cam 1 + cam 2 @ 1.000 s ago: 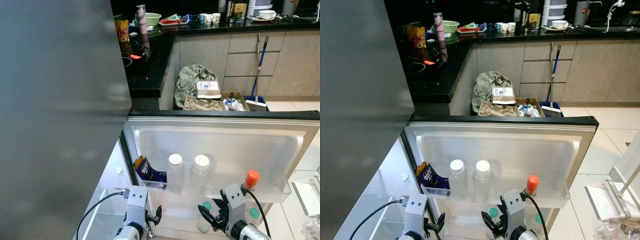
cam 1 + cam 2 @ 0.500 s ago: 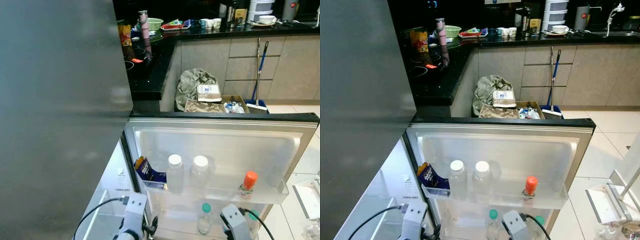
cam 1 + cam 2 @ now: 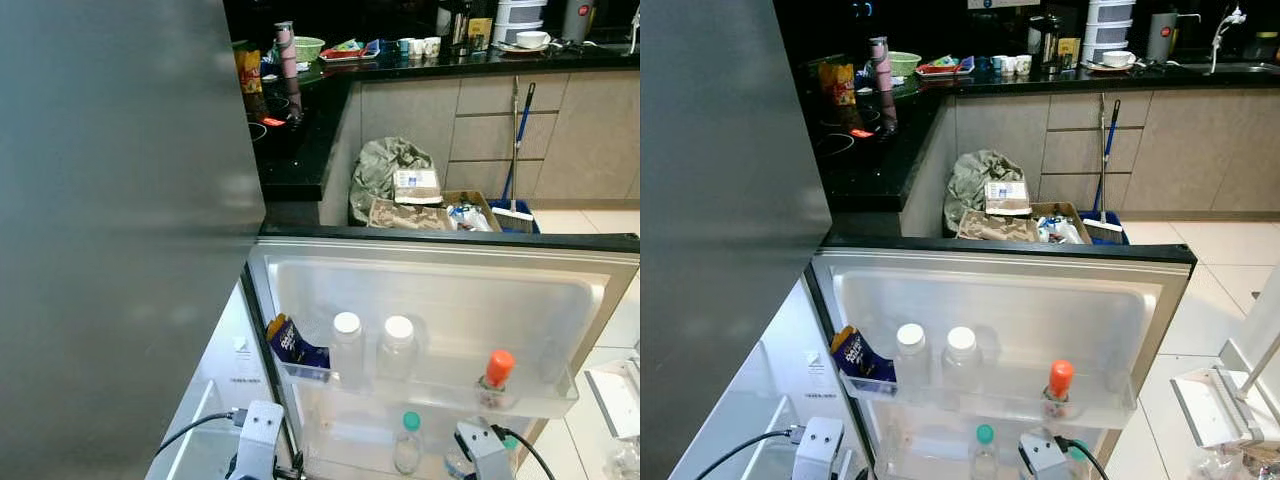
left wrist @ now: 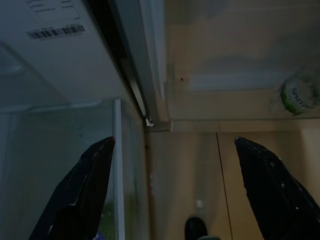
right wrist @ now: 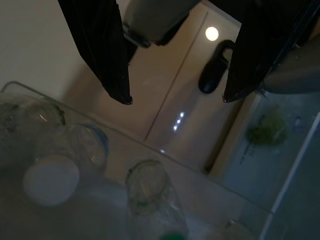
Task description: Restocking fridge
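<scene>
**Open fridge door with stocked shelves; both grippers low and spread**

You face the open fridge door (image 3: 440,290). On its upper door shelf (image 3: 540,398), two white-capped bottles (image 3: 348,345) stand side by side near the hinge edge, a blue snack packet (image 3: 292,343) is tucked into the hinge-side corner, and an orange-capped bottle (image 3: 493,378) stands toward the free edge. A green-capped bottle (image 3: 408,443) stands on the shelf below. Your left gripper (image 4: 175,195) hangs with fingers spread beside the door's lower corner. Your right gripper (image 5: 175,75) is likewise spread, holding nothing, above clear bottles.
</scene>
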